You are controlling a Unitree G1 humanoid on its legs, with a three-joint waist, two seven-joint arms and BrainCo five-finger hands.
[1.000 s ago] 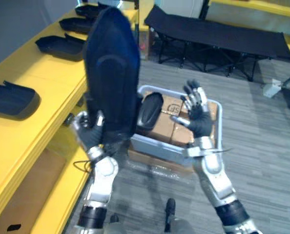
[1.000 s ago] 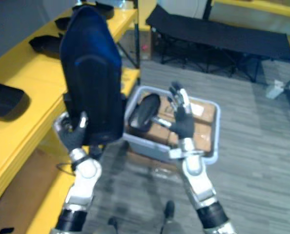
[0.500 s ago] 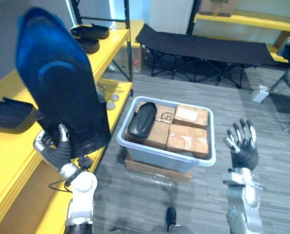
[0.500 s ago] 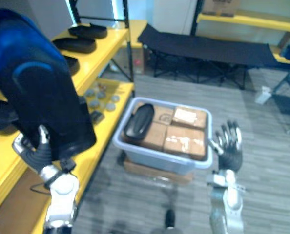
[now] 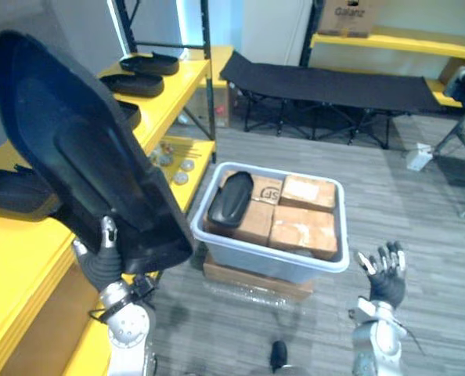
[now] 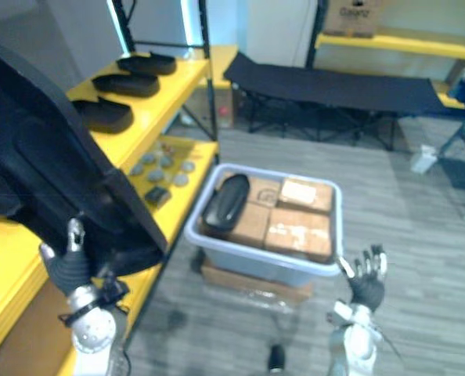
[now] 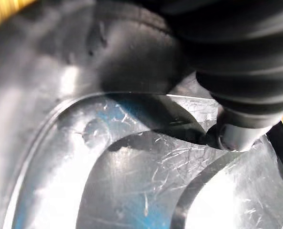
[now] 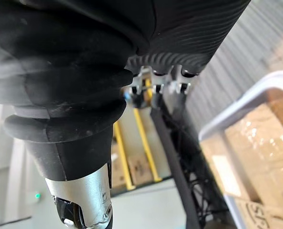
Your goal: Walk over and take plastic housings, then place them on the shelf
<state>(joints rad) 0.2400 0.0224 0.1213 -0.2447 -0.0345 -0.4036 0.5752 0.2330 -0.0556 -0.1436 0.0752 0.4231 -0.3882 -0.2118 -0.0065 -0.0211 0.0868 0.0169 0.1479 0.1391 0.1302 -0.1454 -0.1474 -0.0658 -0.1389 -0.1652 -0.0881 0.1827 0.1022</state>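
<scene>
My left hand (image 5: 101,265) is shut on the lower edge of a large black plastic housing (image 5: 84,157), holding it upright and tilted over the yellow shelf (image 5: 13,258). Its glossy inner face (image 7: 108,167) lies just past the hand in the left wrist view. A smaller black housing (image 5: 231,197) lies in the grey bin (image 5: 295,265) on top of cardboard boxes. My right hand (image 5: 385,276) hangs open low at the right, apart from the bin, with its fingers (image 8: 160,82) straight.
Other black housings (image 5: 148,63) (image 5: 129,83) (image 5: 12,192) rest along the yellow shelf top. Small grey parts (image 5: 174,160) lie on the lower shelf level. A black folding cot (image 5: 326,78) stands behind the bin. The bin sits on a flat carton (image 5: 252,280).
The left hand has carried the big housing left, toward the shelf, and tilted it. The right hand has dropped low to the right. The view has shifted.
</scene>
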